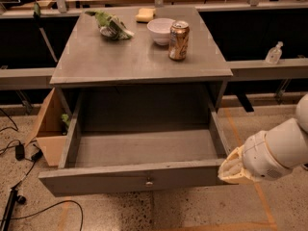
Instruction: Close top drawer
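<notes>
Camera view, single, looking down from the front. Item: grey wooden cabinet, centre of frame, flat top surface (120, 61). Item: top drawer (144, 149), grey, deep box, standing pulled far out toward the bottom of the frame; inside bare; plain front panel with one small round metal knob (149, 181) at its middle. Item: gripper (234, 168), cream-coloured, lower right of frame, at the right front corner of the top drawer, touching or just beside the end of the front panel; released or clenched: cannot tell. Item: arm (281, 150), white, rounded, reaching in from the right edge of the frame to the gripper. On the surface, toward the back: soda can (178, 41), upright, right of centre; white bowl (161, 31), just behind and left of the can; yellow sponge (145, 15) near the rear edge; crumpled green and white bag (111, 26), upper left. Beside the cabinet, left of frame: open cardboard box (48, 129) on the floor. Lower left: black cables (19, 150) on the speckled floor. Upper right: small clear bottle (274, 53) on a grey ledge.
</notes>
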Controlling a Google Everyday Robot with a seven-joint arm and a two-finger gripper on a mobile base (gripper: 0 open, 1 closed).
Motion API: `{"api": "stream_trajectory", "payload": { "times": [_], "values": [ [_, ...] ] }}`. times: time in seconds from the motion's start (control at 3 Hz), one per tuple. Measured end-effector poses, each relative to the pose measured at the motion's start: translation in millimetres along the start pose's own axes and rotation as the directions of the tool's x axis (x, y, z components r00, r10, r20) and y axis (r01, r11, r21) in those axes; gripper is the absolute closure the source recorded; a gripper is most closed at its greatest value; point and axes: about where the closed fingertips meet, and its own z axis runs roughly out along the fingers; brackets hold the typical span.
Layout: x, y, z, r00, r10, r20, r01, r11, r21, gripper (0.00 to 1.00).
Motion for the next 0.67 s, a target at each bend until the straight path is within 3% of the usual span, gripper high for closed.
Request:
{"api": "stream_trajectory", "payload": {
  "times": [0.33,0.67],
  "values": [
    [6,7,34,0.999,-0.031,0.031,0.032,0.9993,-0.020,1.00],
    [7,3,61,0.995,-0.091,0.041,0.091,0.9959,0.006,1.00]
  ]
}}
